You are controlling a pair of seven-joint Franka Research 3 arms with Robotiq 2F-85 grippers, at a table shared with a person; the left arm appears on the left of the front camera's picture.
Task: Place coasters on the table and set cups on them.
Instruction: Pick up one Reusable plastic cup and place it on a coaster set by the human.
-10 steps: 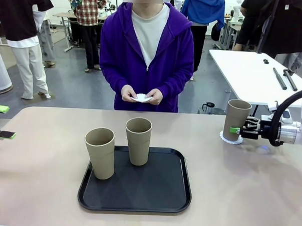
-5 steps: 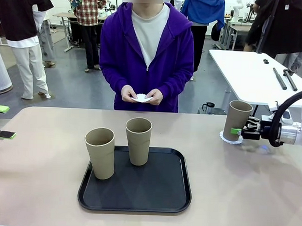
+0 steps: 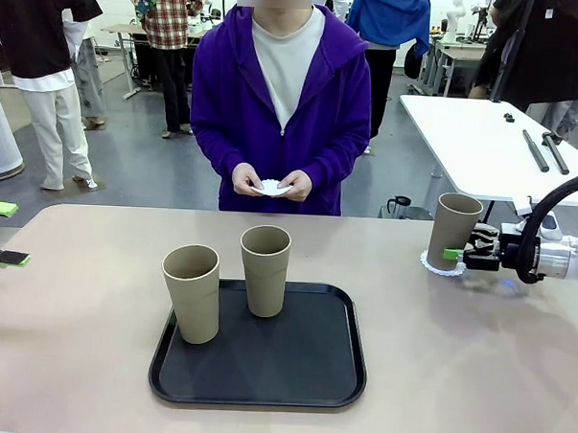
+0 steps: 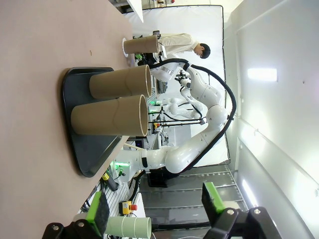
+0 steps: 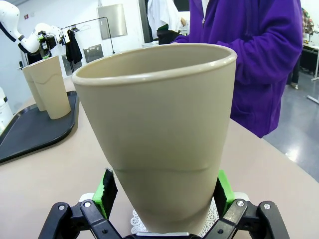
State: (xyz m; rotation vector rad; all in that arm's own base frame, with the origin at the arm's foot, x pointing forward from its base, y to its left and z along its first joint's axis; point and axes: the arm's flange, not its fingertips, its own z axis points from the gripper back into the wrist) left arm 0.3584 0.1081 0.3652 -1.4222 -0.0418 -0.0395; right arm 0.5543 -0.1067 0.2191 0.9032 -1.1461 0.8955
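Observation:
One beige cup (image 3: 457, 222) stands upright on a lacy white coaster (image 3: 430, 266) at the table's right side. My right gripper (image 3: 458, 251) is open around its lower part. In the right wrist view the green pads (image 5: 107, 191) flank the cup (image 5: 159, 124) with small gaps, and the coaster (image 5: 137, 218) peeks out underneath. Two more cups (image 3: 192, 294) (image 3: 265, 270) stand on the black tray (image 3: 297, 365). The person across holds another coaster (image 3: 270, 188) in both hands. My left gripper (image 3: 2, 233) (image 4: 154, 206) is open and empty at the far left edge.
The beige table (image 3: 91, 361) has free room left and right of the tray. A white table (image 3: 484, 139) with black rods stands behind at the right. Other people stand farther back.
My right gripper's jaws have opened off the cup on the coaster and drawn back slightly to the right. The cup stays put. The left arm has not moved.

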